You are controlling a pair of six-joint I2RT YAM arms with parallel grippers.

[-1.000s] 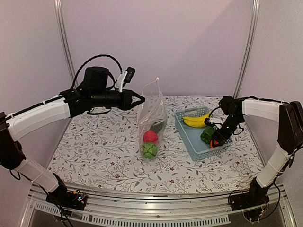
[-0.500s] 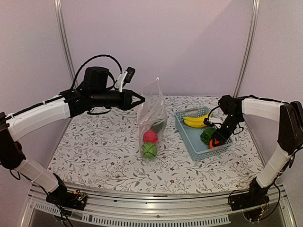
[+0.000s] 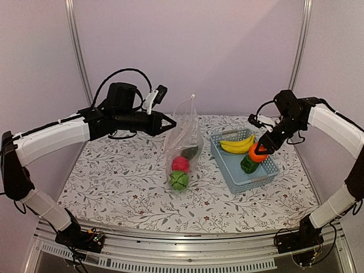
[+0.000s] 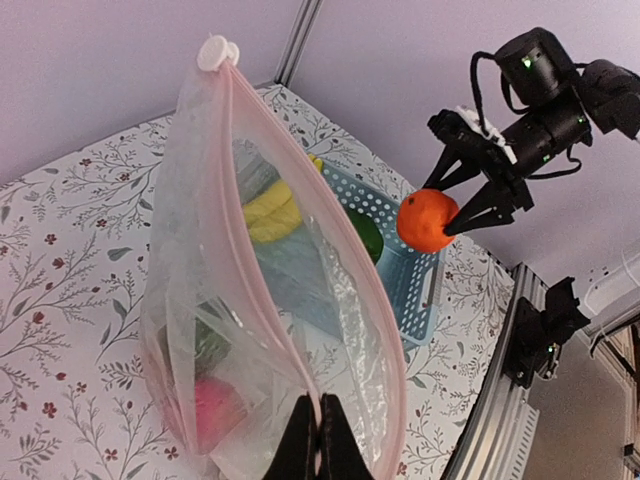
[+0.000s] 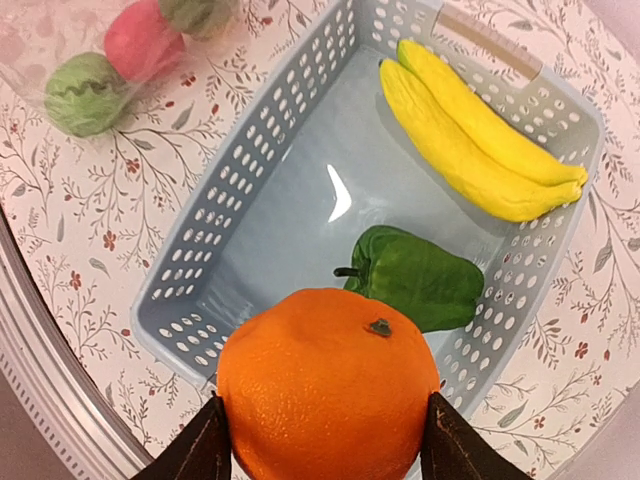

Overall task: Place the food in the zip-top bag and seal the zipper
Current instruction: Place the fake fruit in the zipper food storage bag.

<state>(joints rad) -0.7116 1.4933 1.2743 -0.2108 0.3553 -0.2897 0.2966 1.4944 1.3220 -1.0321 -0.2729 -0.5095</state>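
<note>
The clear zip-top bag (image 3: 183, 149) stands upright mid-table with its mouth gaping. My left gripper (image 4: 318, 440) is shut on its pinkish zipper (image 4: 262, 270) strip and holds that edge up. Inside the bag lie a pink-red fruit (image 3: 181, 164), a round green ball (image 3: 178, 180) and a darker green piece (image 3: 191, 151). Above the light-blue basket (image 3: 232, 176), my right gripper (image 5: 325, 425) is shut on the orange (image 5: 330, 390), which hangs in the air (image 3: 257, 152). Yellow bananas (image 5: 470, 140) and a green pepper (image 5: 420, 278) lie in the basket.
The basket (image 5: 250, 200) sits right of the bag on the floral tablecloth (image 3: 114, 176). Purple walls with metal posts (image 3: 77, 51) close the back and sides. An aluminium rail (image 3: 182, 259) runs along the near edge.
My right gripper closed on the orange in the basket and lifted it up above the basket. The left arm still holds the bag's edge, shifted slightly.
</note>
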